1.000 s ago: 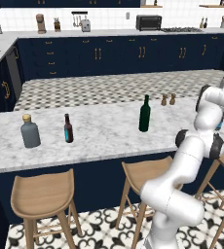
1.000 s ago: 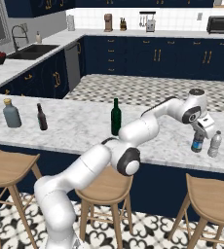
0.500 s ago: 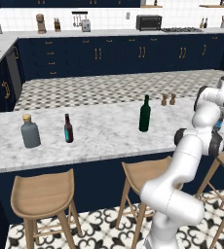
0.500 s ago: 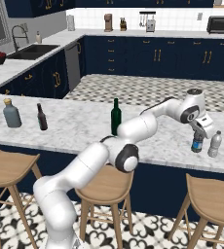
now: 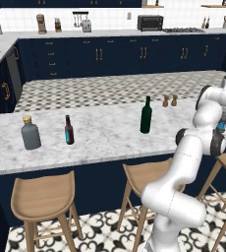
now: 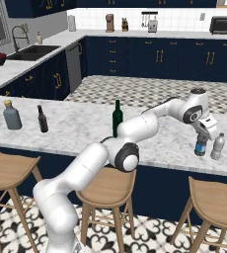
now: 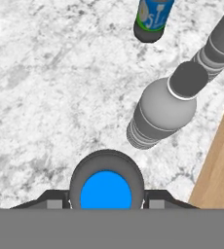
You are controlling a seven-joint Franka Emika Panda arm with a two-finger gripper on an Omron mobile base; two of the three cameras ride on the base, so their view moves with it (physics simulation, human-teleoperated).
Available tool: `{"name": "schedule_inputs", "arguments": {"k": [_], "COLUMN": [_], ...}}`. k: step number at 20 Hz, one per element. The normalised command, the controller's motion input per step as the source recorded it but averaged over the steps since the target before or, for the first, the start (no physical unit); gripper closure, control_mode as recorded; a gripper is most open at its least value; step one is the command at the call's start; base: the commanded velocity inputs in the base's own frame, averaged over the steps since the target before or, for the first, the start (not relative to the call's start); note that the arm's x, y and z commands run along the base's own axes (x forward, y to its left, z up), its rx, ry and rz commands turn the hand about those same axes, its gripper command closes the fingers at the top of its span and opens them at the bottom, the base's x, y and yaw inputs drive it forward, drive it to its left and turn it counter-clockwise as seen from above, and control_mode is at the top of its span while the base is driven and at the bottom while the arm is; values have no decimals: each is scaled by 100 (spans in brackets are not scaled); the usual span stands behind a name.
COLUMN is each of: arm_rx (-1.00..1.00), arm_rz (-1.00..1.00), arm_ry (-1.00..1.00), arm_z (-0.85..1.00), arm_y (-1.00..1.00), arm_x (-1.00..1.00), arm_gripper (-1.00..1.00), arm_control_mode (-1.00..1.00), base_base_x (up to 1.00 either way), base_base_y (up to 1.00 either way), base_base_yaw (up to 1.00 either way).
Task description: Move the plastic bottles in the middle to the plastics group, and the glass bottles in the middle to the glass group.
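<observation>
My gripper [image 6: 203,134] is shut from above on the blue-capped plastic bottle [image 6: 200,146] at the far right end of the marble counter [image 6: 81,131]. In the hand view its blue cap [image 7: 106,193] sits between my fingertips. A clear-grey plastic bottle [image 6: 217,146] [image 7: 165,112] stands upright right beside it, close to the counter's front edge. The tall dark green glass bottle [image 6: 117,118] [image 5: 146,115] stands mid-counter. At the left end are the grey flask [image 5: 30,134] and the small brown bottle [image 5: 69,130]. In the left base view my gripper [image 5: 224,116] is at the right edge.
Further bottles show in the hand view: one with a blue-green label [image 7: 153,17] and a grey one [image 7: 221,41]. Two small shakers [image 5: 169,101] stand behind the green bottle. Wooden stools [image 6: 103,187] line the counter's front, one seat [image 7: 216,170] below the edge.
</observation>
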Motion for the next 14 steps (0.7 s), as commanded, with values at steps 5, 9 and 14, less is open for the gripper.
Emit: {"name": "schedule_inputs", "arguments": {"k": [5,9,14], "arm_rx": [0,0,0], "arm_rz": [0,0,0], "arm_ry": [0,0,0], "arm_z": [-12,0,0], "arm_y": [-7,0,0], "arm_x": [0,0,0], "arm_gripper": [100,-100,-100], "arm_control_mode": [-100,-100,-100], "base_base_x": [0,0,0], "base_base_y": [0,0,0], "base_base_yaw": [0,0,0]}}
